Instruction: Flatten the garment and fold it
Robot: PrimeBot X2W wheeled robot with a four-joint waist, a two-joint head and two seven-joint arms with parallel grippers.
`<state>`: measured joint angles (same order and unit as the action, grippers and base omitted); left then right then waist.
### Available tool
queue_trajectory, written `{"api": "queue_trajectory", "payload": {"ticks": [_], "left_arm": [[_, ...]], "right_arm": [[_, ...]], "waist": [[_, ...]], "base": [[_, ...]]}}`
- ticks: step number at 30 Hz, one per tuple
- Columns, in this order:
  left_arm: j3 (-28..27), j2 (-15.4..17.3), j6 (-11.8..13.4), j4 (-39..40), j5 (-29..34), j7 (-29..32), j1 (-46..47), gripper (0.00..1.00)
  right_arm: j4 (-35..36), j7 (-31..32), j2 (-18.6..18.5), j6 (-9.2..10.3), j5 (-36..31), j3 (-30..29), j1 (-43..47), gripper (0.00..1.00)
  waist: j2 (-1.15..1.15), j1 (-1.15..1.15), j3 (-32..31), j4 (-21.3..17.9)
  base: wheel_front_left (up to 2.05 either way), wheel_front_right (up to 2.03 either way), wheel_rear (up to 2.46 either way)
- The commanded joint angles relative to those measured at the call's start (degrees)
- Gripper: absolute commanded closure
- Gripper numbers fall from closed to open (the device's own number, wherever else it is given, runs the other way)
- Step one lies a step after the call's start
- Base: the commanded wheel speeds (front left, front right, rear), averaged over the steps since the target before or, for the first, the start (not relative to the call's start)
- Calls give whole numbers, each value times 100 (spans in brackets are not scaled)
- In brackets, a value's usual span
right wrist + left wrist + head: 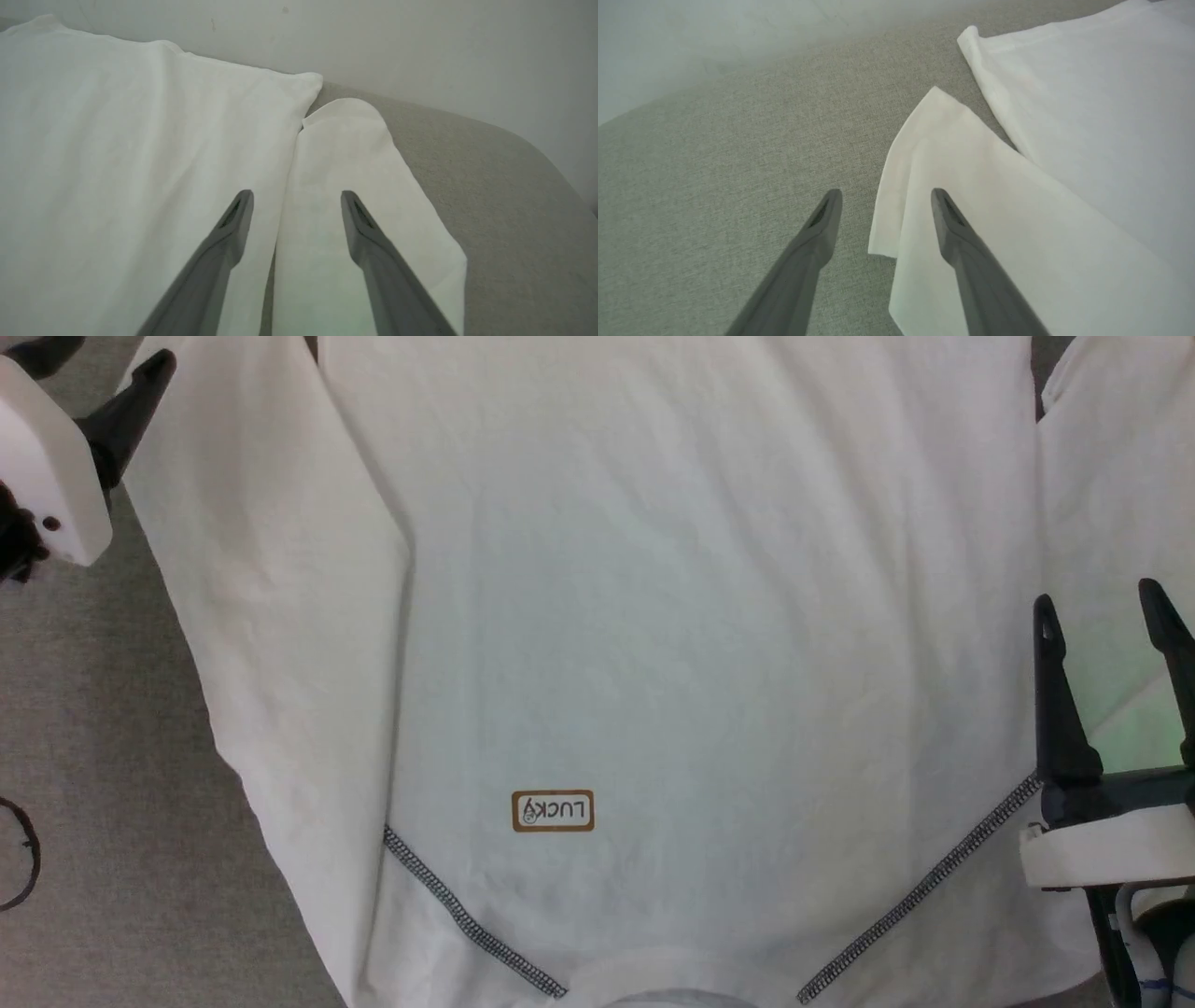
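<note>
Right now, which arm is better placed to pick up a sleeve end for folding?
Probably left: the left gripper, open, straddles the outer edge of the left sleeve close to its cuff. The right gripper, open, hangs over the right sleeve farther from its cuff.

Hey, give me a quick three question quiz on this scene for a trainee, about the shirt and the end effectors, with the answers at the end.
1. True or false: the shirt lies with its collar nearest the robot.
2. Pick one. The right end effector is: A) shut on a cuff; B) open, gripping nothing; C) shut on the collar.
3. Fill in: the logo on the chest reads ____.

Key: 1 true; 2 B; 3 LUCKY.
</note>
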<state>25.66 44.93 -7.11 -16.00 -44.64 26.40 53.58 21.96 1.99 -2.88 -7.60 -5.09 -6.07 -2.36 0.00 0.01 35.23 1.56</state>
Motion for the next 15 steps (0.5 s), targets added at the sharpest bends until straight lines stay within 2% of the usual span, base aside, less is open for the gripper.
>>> {"api": "queue_trajectory", "payload": {"ticks": [1,10,11,12,13,15], "left_arm": [[89,69,-37,-62,-74,-63,108,0],[639,224,-37,-555,-318,-129,190,0],[728,215,-37,-577,-394,-44,173,8],[816,206,-37,-571,-499,47,157,65],[893,201,-37,-548,-627,134,144,100],[1012,233,-37,-498,-822,234,149,100]], "right_arm": [[57,22,1,11,-44,-35,-86,0],[154,89,1,11,-66,-94,-134,0],[161,99,1,11,-72,-102,-143,0],[164,108,1,11,-78,-111,-151,0],[166,116,1,11,-86,-118,-156,0],[162,138,1,11,-103,-126,-170,0]], "waist": [[0,-1,129,-42],[0,-1,309,-15],[0,-1,317,-4],[0,-1,322,10],[0,-1,324,25],[0,-1,316,50]], "base": [[0,0,0],[0,0,0],[0,0,0],[0,0,0],[0,0,0],[0,0,0]]}}
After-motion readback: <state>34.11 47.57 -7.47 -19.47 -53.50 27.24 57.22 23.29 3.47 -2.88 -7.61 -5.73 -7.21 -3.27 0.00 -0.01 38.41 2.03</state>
